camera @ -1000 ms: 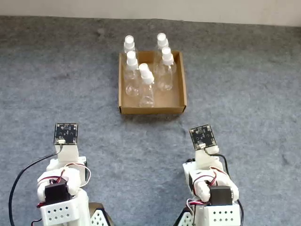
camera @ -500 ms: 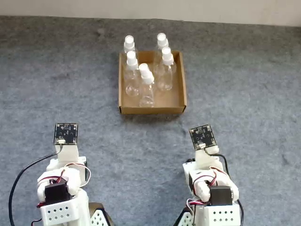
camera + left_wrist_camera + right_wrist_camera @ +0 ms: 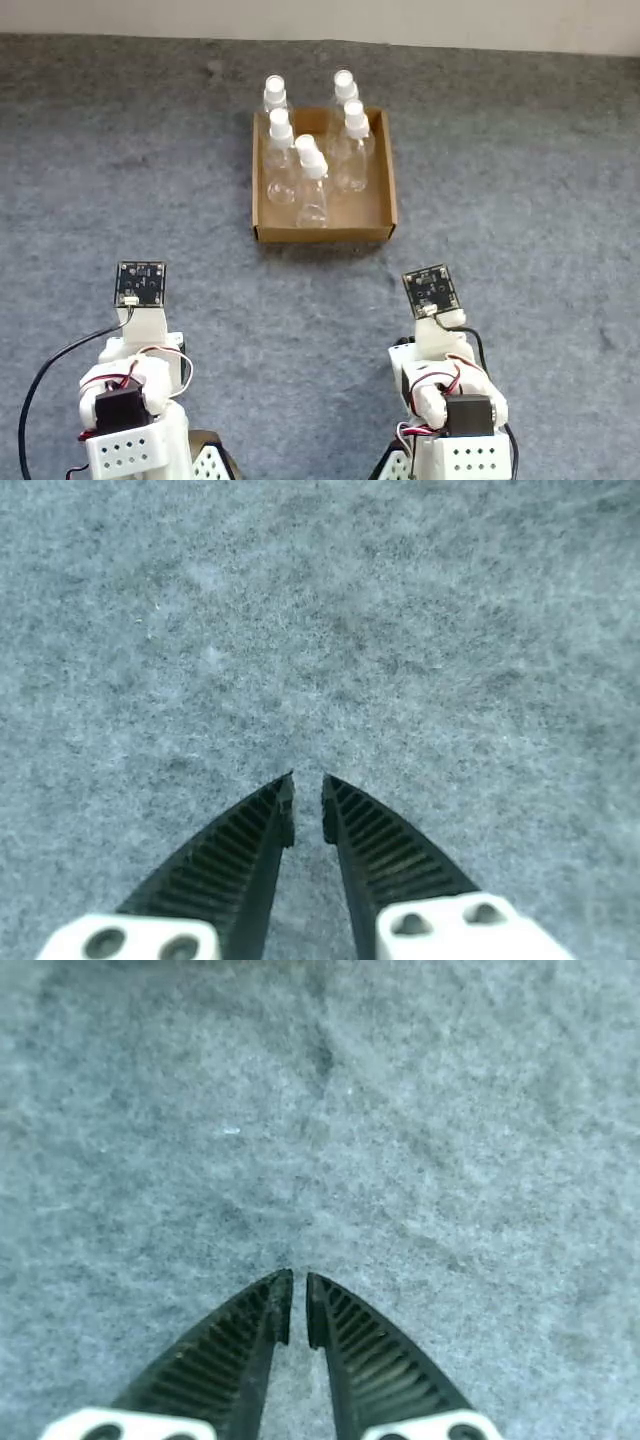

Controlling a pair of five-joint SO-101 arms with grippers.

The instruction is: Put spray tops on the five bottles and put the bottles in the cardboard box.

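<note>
- High view, left side: the left arm sits folded at the near edge, well apart from the box [image 3: 390,175]. The left gripper [image 3: 308,805] has its jaws closed on nothing, above bare carpet [image 3: 420,630].
- Middle: five bottles [image 3: 312,200] stand upright in the box, each with a white top [image 3: 311,158]. The back two look to be inside as well, though their bases are hidden.
- Right side: the right gripper [image 3: 297,1305] is likewise closed and empty.
- Judgement: the task looks finished, with nothing left to do.
</note>
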